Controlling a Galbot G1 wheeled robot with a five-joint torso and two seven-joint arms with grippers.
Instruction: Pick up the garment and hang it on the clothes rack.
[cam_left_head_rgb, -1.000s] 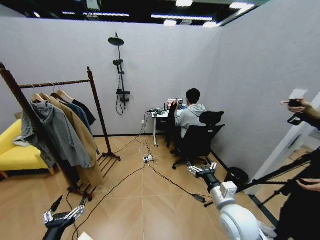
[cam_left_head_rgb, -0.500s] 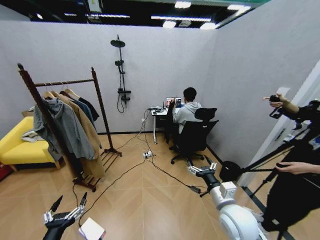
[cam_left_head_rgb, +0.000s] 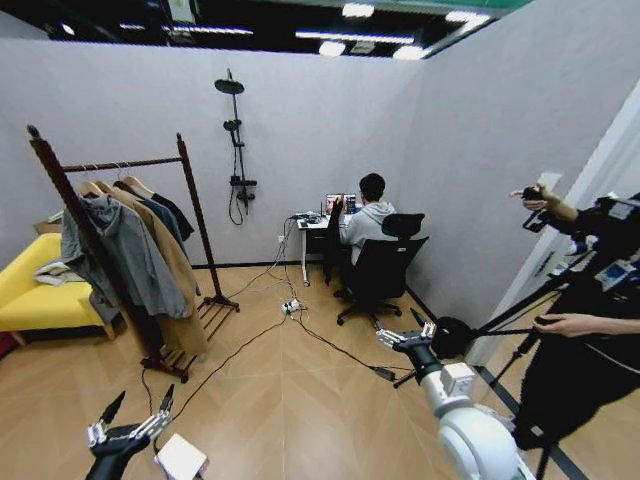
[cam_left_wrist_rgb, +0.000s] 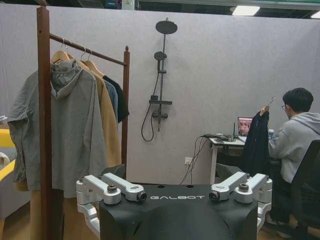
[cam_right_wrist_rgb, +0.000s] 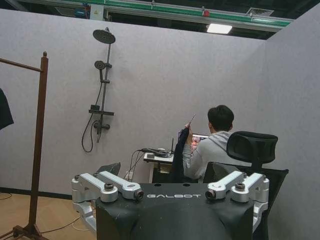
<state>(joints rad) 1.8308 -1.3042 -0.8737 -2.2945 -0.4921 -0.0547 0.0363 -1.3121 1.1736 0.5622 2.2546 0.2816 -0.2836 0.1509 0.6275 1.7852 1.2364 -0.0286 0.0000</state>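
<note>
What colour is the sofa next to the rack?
Yellow. The sofa shows best in the head view, beside the rack.

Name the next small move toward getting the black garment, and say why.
Probably drive toward the desk: the garment hangs there in the seated person's raised hand, far off, while the left gripper and right gripper are both open and empty.

A black jacket held up, and a tall brown rack

The garment (cam_left_head_rgb: 333, 228) is dark and plain. It hangs straight down at the far side of the room, beside a desk (cam_left_wrist_rgb: 227, 141), and a seated person's hand (cam_left_wrist_rgb: 263, 109) holds it up by its top. The clothes rack (cam_left_head_rgb: 120, 166) stands well apart from it, on the wood floor by the grey wall. It is reddish-brown wood with two tall posts, one top rail and a low slatted shelf. Other clothes (cam_left_head_rgb: 125, 255) hang in a row on its rail.
</note>
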